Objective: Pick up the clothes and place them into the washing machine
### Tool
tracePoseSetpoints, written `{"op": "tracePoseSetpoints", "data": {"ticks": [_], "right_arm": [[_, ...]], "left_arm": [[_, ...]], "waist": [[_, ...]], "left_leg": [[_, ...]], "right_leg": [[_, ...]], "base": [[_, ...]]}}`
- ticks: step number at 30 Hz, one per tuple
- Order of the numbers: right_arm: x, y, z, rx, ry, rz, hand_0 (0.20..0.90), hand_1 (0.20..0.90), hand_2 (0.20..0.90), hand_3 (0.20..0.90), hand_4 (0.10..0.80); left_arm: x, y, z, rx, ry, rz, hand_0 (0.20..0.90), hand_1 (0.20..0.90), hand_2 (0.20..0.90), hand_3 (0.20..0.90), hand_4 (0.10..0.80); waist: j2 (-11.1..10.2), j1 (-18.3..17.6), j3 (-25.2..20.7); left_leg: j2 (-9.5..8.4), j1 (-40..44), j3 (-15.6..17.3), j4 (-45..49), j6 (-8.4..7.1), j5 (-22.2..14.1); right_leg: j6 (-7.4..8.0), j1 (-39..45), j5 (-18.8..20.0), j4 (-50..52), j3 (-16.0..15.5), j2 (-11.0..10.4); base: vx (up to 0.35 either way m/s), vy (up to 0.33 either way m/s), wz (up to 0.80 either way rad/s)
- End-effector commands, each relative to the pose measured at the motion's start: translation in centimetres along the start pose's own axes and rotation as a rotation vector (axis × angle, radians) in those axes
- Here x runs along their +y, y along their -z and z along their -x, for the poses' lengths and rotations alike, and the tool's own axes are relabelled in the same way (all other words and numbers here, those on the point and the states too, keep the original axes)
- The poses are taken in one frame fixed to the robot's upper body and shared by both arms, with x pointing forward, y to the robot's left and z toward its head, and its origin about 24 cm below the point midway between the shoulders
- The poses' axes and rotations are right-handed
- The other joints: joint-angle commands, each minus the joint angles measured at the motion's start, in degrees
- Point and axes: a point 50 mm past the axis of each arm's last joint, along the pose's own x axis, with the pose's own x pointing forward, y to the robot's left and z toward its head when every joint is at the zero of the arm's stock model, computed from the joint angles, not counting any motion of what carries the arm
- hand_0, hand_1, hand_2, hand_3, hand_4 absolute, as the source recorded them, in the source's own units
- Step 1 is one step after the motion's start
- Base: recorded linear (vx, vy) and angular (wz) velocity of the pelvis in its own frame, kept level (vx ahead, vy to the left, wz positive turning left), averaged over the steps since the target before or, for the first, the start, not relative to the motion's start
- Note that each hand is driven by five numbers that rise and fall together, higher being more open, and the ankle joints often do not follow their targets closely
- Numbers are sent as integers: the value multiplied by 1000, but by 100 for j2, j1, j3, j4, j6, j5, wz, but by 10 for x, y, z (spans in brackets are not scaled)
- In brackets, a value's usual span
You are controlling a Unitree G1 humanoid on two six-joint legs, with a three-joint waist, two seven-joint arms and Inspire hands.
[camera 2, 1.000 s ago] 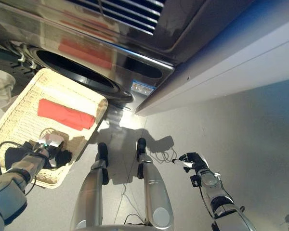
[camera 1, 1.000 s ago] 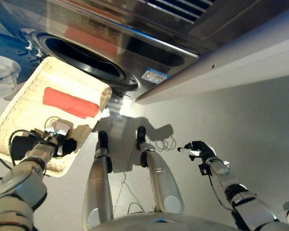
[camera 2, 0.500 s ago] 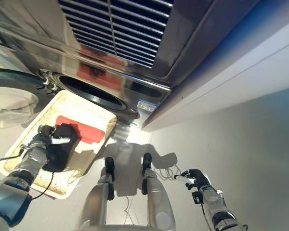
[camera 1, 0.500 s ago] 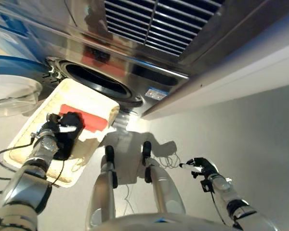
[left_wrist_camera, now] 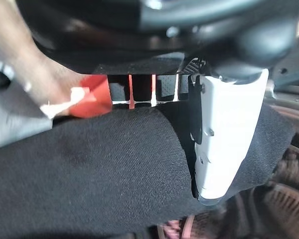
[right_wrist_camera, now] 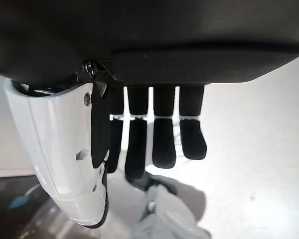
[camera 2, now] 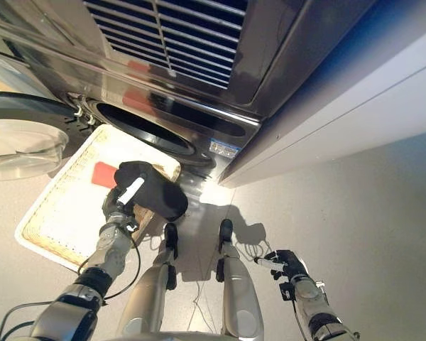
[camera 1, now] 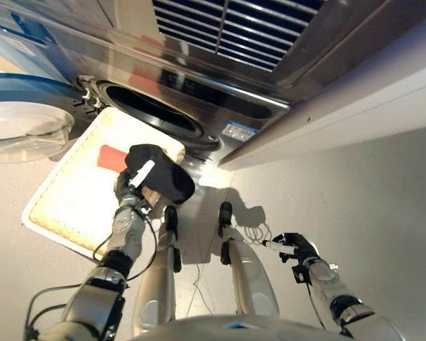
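Half a second back my left hand (camera 1: 131,186) had the black garment (camera 1: 163,177) low over the wicker tray (camera 1: 71,213); now I see it lifted clear of the tray's weave, at the tray's corner nearest the washing machine (camera 1: 199,85), just below the open drum (camera 1: 153,114). The whole scene has also slid in the eye views, so the head camera moved too. The red cloth (camera 1: 111,157) lies in the tray as before, now partly hidden behind the black garment. The round glass door (camera 1: 25,128) stands swung open beside the drum, on the far side from the tray's corner. My right hand (camera 1: 292,245) hangs over the floor well away from the tray, much as earlier. The left wrist view gives what the eye views cannot: the white-covered thumb pressed over the black fabric, fingers curled behind it, a real grip. The right wrist view shows that hand's fingers (right_wrist_camera: 164,142) hanging straight and relaxed, holding nothing.
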Motion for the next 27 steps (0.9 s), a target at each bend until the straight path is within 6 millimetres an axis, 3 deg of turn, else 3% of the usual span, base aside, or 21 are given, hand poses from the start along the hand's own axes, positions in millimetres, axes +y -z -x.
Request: {"op": "tracePoseSetpoints", "data": {"ticks": [1,11,21,27], "right_arm": [[-14,24,10,61,76,-3,900,900,900,900,800],[-7,24,10,65,73,9,900,900,900,900,800],[-8,25,11,65,68,11,900,900,900,900,800],[-14,21,11,46,76,-5,900,900,900,900,800]], "left_arm": [[-40,-59,-7,-277,136,266,200,200,200,200,300],[-73,-85,-9,-364,169,428,200,200,200,200,300],[-75,-122,-22,-447,138,410,200,200,200,200,300],[-68,-161,-37,-503,75,332,200,200,200,200,300]], "waist": [[-194,-54,-201],[-356,-204,-202],[-420,-313,-244],[-437,-464,-267]], "left_leg": [[-52,-433,-78,229,-442,-4],[7,-493,3,265,-455,-44],[64,-573,53,351,-466,-96],[79,-795,96,546,-480,-190]], "right_leg": [[84,290,139,-332,114,57],[74,183,172,-331,206,121],[63,67,167,-284,275,169],[47,-177,120,-132,280,210]], "base": [[13,-31,-4],[2,-5,-2],[10,-11,-6],[-12,-4,-10]]}}
